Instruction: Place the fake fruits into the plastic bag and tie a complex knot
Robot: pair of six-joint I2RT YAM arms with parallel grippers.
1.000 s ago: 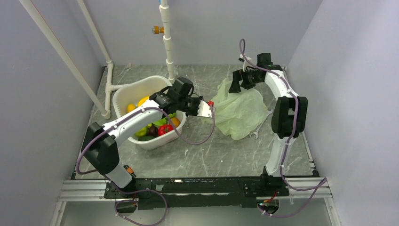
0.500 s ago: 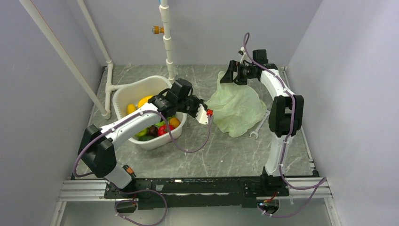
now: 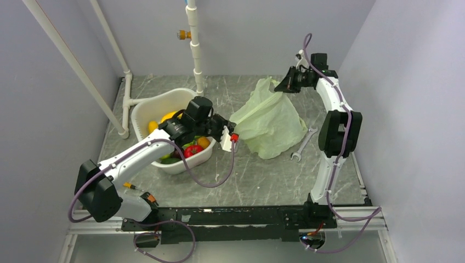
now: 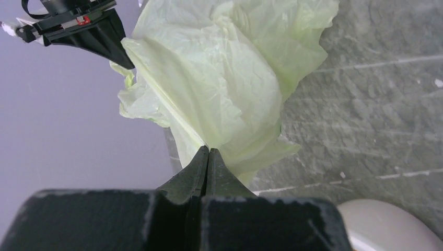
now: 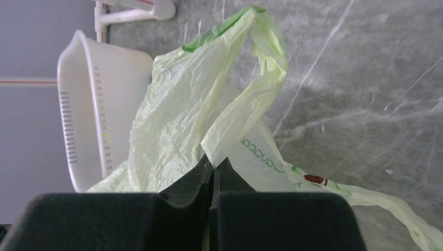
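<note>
Currently opening the plastic bag [image 3: 271, 118]: left jaws and right jaws each clenched on its rim, bag taut between them (fake fruits [image 3: 186, 149] sit in basin [image 3: 143, 109]). Next, likely: widen mouth, load fruit.

The plastic bag [image 3: 271, 118] looks thin, crinkly and translucent, the fake fruits [image 3: 192, 151] glossy, the basin [image 3: 181, 166] smooth plastic.

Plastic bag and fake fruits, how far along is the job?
Barely started. Done: the plastic bag is gripped, with the left gripper and right gripper each shut on an edge. In hand: it hangs stretched between them. Left: the fake fruits lie in the white basin, and no knot is tied.
</note>
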